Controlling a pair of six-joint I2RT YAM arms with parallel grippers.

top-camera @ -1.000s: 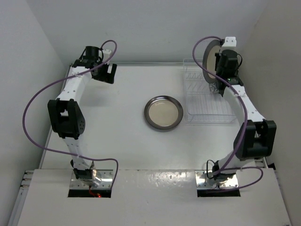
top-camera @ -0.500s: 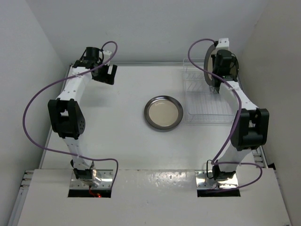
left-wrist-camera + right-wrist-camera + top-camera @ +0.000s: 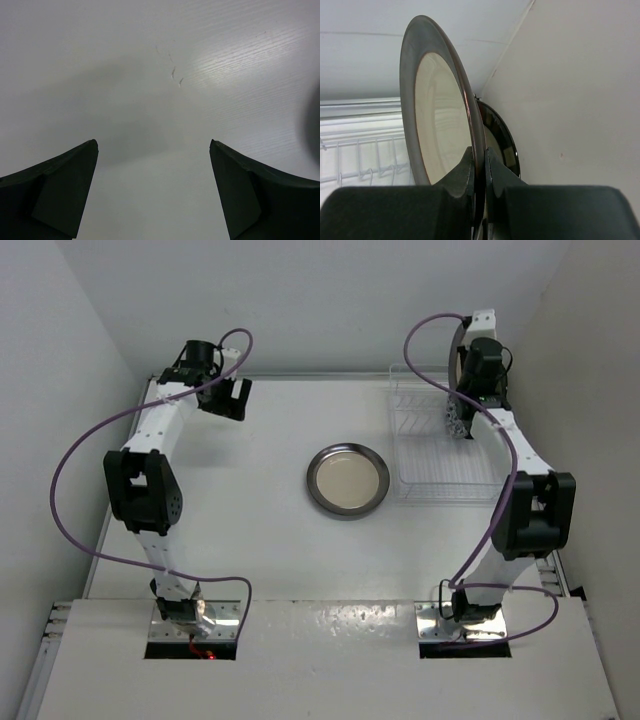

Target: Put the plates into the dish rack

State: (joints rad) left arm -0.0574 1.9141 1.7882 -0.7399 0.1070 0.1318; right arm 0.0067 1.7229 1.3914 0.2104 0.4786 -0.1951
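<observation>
My right gripper (image 3: 466,365) (image 3: 479,152) is shut on the rim of a grey-rimmed plate with a cream centre (image 3: 437,115), holding it upright on edge (image 3: 456,345) above the far right of the clear dish rack (image 3: 435,455). Just behind it a dark checked-rim plate (image 3: 502,145) stands on edge near the right wall; it also shows in the top view (image 3: 453,420). A second grey-rimmed plate (image 3: 347,480) lies flat on the table left of the rack. My left gripper (image 3: 228,397) (image 3: 152,142) is open and empty over bare table at the far left. The blue floral plate is out of view.
The white right wall (image 3: 580,100) is close beside the held plate. The back wall (image 3: 320,310) runs just behind the rack. Thin rack prongs (image 3: 365,160) stand to the left of the held plate.
My right gripper has turned the held plate slightly, to nearly edge-on, and shifted it slightly right, over the rack's far right. The left arm has barely moved.
</observation>
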